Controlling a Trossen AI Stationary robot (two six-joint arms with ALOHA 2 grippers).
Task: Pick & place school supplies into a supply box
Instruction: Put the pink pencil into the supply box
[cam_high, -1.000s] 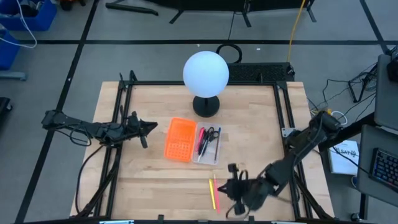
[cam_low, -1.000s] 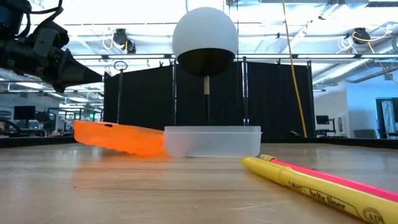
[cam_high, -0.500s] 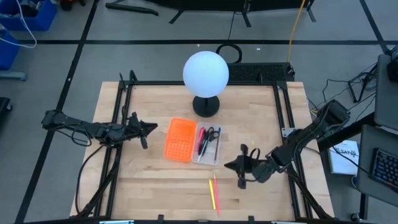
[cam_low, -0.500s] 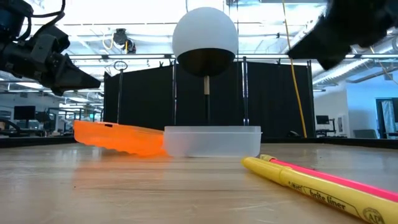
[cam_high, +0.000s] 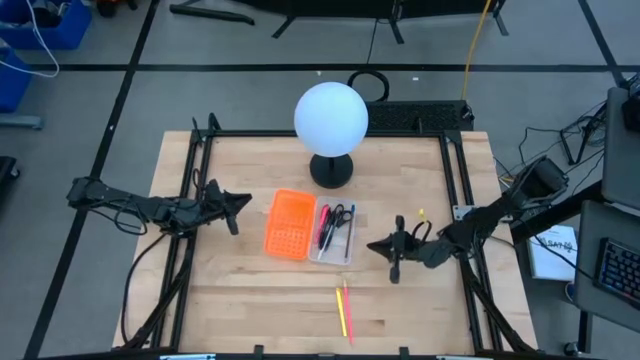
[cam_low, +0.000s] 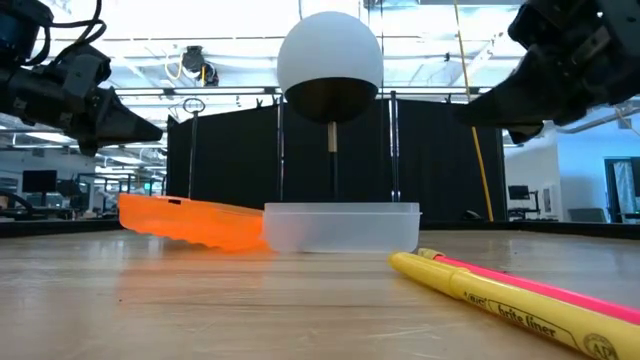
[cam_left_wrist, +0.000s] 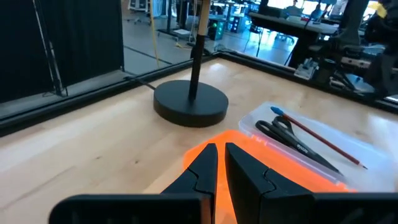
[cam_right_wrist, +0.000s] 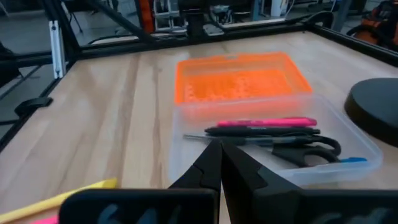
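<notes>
Several school supplies already lie inside the supply box (cam_high: 335, 235), the shallow clear tray near the middle of the table (cam_high: 250, 290): a pink-red pen (cam_right_wrist: 264, 122), a black pen (cam_right_wrist: 258, 131), the scissors (cam_right_wrist: 308, 151) with dark handles, and a thin brown pencil with a blue end (cam_left_wrist: 314, 134). Two more remain out on the wood toward the table's front edge, well apart from the tray: a yellow pen (cam_high: 340, 312) and a pink pen (cam_high: 346, 305) lying side by side. An orange perforated panel (cam_high: 288, 223) leans against the tray's left side, tilted with one edge raised. Behind both stands a lamp with a white globe (cam_high: 331, 117) on a round black base (cam_high: 331, 170). The right gripper (cam_high: 378, 247) hangs above the table just right of the tray, its fingers pressed fully together and holding nothing. The left gripper (cam_high: 243, 203) hovers left of the orange panel, its fingers nearly together with only a thin slit between them, also holding nothing
</notes>
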